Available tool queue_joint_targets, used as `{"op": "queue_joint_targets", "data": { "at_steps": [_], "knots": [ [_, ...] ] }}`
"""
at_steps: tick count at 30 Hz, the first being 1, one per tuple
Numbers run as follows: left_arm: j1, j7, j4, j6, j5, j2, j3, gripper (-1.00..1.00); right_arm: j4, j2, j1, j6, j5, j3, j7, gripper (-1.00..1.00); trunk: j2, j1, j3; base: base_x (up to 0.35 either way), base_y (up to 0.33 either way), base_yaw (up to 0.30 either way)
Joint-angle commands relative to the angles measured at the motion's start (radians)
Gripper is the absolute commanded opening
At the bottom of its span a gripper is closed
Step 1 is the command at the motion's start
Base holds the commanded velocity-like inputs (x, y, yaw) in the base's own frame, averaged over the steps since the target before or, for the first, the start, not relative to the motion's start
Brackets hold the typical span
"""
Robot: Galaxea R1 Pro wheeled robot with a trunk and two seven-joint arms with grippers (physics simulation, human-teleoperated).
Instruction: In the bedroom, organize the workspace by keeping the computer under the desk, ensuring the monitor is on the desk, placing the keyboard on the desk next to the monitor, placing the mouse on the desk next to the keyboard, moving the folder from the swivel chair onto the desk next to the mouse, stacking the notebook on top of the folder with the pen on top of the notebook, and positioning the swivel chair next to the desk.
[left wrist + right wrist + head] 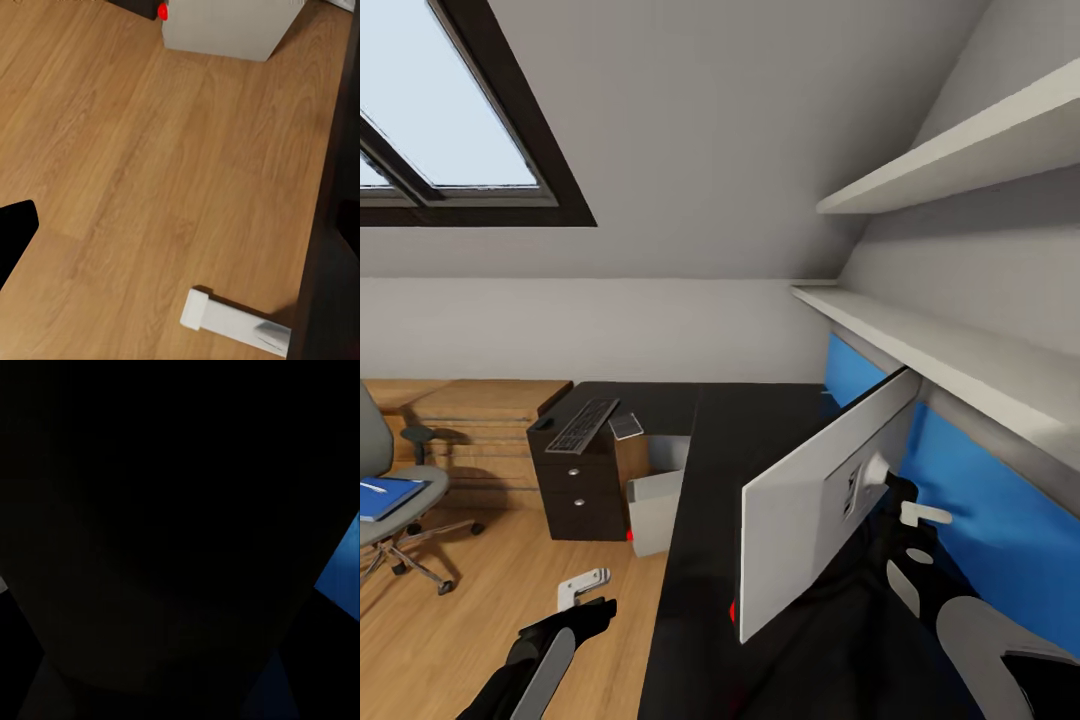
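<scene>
The monitor [815, 500] hangs tilted over the glossy black desk [710, 470], its white back facing me. My right gripper [916, 514] is behind it at the white stand, shut on the monitor; the right wrist view is almost all dark. On the desk's far left wing lie the keyboard [582, 425], the mouse [541, 424] and the notebook [626, 426]. Under the desk stands the pale computer [656, 510] [225, 26]. The swivel chair [385, 470] at far left carries the blue folder [385, 497] with the pen [372, 487] on it. My left gripper [582, 587] hovers open over the floor, both black fingers [232, 322] in sight.
A blue wall panel [980, 500] runs behind the desk under two white shelves [950, 345]. A wooden dresser [470, 420] stands against the far wall beside the drawer unit [575, 490]. Wooden floor [450, 620] lies open between chair and desk.
</scene>
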Motion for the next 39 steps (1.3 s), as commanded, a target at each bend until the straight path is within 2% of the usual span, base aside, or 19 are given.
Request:
{"op": "queue_joint_targets", "data": {
  "at_steps": [1,11,33,39],
  "knots": [
    [0.0,0.01,-0.002,0.001,0.01,0.001,-0.003,1.0,-0.004,-0.001,-0.002,-0.011,-0.002,-0.024,-0.006,-1.0,-0.001,0.001,-0.001,0.311,0.0,0.0],
    [0.0,0.011,-0.001,0.001,0.01,0.001,-0.005,1.0,-0.004,0.0,-0.002,-0.011,-0.002,-0.023,-0.006,-1.0,-0.001,0.001,-0.001,0.281,0.0,0.0],
    [0.0,0.012,0.0,0.001,0.009,0.0,-0.006,1.0,-0.004,0.0,-0.002,-0.012,-0.001,-0.023,-0.006,-1.0,-0.001,0.001,-0.001,0.062,0.0,0.0],
    [0.0,0.012,0.0,0.001,0.009,0.0,-0.006,1.0,-0.004,0.0,-0.002,-0.012,0.0,-0.023,-0.005,-1.0,-0.001,0.001,-0.001,0.001,-0.123,0.0]
  ]
}}
